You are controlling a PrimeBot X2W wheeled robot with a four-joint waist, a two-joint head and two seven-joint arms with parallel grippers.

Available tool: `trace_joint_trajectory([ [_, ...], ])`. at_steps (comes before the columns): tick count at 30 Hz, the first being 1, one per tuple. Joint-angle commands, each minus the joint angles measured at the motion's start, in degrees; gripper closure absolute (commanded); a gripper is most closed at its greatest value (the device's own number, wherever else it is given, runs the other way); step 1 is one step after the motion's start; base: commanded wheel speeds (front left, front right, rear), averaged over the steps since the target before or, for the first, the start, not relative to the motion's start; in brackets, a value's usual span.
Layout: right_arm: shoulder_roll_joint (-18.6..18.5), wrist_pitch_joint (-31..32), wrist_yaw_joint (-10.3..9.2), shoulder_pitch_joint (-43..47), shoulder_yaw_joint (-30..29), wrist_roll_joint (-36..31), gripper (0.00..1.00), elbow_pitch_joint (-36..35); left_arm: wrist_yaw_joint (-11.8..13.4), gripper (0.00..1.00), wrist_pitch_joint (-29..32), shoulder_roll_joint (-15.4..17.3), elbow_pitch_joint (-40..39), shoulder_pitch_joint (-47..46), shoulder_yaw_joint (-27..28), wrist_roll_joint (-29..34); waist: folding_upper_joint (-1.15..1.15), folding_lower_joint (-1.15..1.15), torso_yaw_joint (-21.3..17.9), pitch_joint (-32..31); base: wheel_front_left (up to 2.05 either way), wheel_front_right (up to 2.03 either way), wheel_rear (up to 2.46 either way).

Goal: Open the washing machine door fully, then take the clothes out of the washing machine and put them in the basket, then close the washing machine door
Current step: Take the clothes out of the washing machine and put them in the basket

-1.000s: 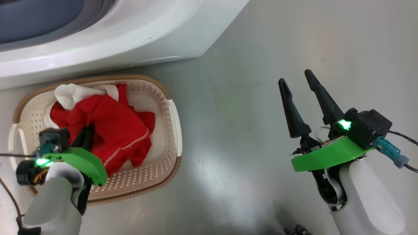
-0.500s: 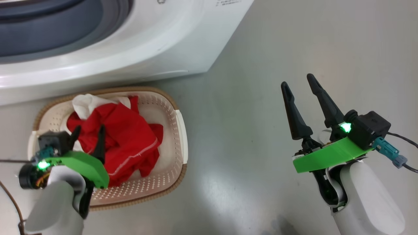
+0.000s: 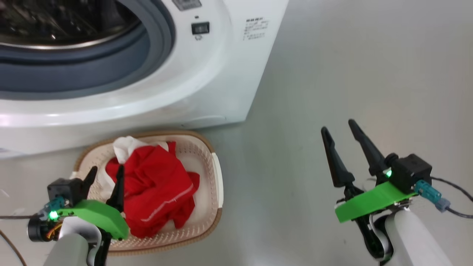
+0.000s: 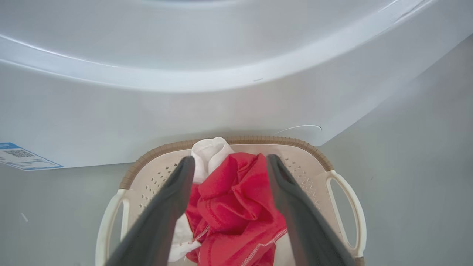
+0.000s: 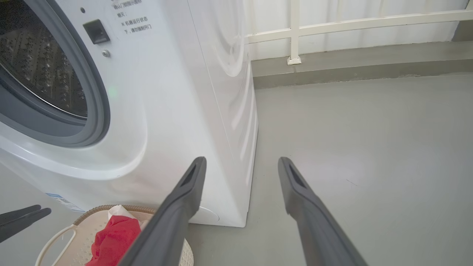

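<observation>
Cut off: I get just the lower right arc of the washing machine [image 3: 207, 81] opening. The rest runs off the top and left edges of the head view.
Hard to read: the printed lines on the front panel, right of the opening, are too small for me.
Hidden: the clothes [image 3: 159, 188] cover most of the basket [image 3: 218, 177] floor, and my left arm's green mount blocks its near left corner.
Drum [image 3: 55, 18]: dark inside. I can't tell what lies deeper in.
Left gripper [image 3: 106, 173]: fingers spread wide, gripping nothing, over the basket's left part. In its wrist view the clothes lie between and beyond the two fingers. I can't tell whether the tips touch the fabric.
Right gripper [image 3: 337, 125]: spread wide and empty over bare floor [image 3: 351, 66], well to the right of the basket.
Clothes position: heaped in the basket, on the side right of the left gripper.
Basket position: on the floor just beside the machine's base, on the near side below the opening.
Clothes material: soft, crumpled red fabric with a white stitched hem. A white fold sits at the far side.
Basket material: cream perforated plastic, rounded rectangle, brown woven-look rim, loop handles at the sides.
Machine: glossy white curved front, grey rubber gasket [image 3: 111, 66], perforated steel drum, blue label [image 4: 22, 157] low on the left.
Floor texture: smooth grey, faintly glossy.
</observation>
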Motion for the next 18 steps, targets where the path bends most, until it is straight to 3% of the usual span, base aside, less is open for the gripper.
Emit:
trace_joint_trajectory([
  [1,0.1,-0.4,0.36,1.8,0.9,-0.5,0.00,-0.8,0.0,0.00,-0.3,1.3,-2.3,2.0,2.3,0.5,0.00,0.00,1.2,-4.8,0.00,0.00,0.00],
  [18,0.1,-0.4,0.36,7.1,-0.3,-1.4,0.00,0.0,0.0,0.00,-0.3,-0.8,-18.7,10.6,7.3,4.7,0.00,0.00,2.0,-13.5,0.00,0.00,0.00],
])
